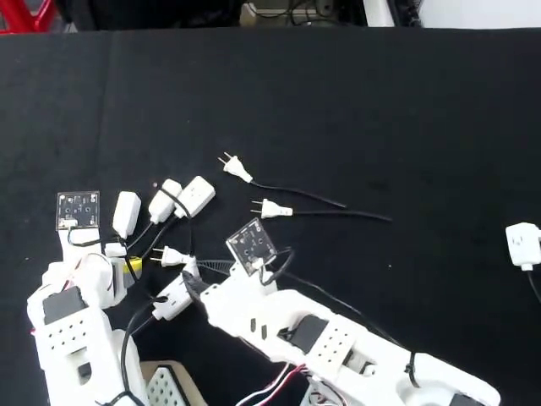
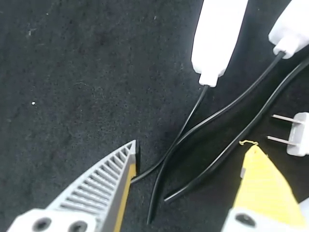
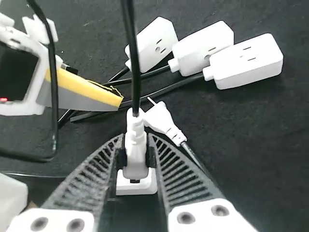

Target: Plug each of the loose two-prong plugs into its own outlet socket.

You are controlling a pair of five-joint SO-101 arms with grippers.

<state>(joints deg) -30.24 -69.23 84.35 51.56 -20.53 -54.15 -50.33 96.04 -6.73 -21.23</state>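
Right gripper's [image 3: 135, 140] fingers are clamping a plug [image 3: 134, 157] apparently seated in its socket [image 3: 136, 186], lower left in the high view. Left gripper [image 2: 193, 145] is gaping over cords [image 2: 170, 151]. Next, probably: releasing, then fetching the loose plug [image 3: 161, 121] beside.

Matt black cloth table [image 1: 338, 101], smooth white plastic socket [image 3: 136, 186], ribbed plastic fingers [image 3: 91, 183]

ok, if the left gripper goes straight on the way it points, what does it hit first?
Probably the black cords lying just ahead of its open fingers, then the white outlet socket beyond them. Depth is unclear.
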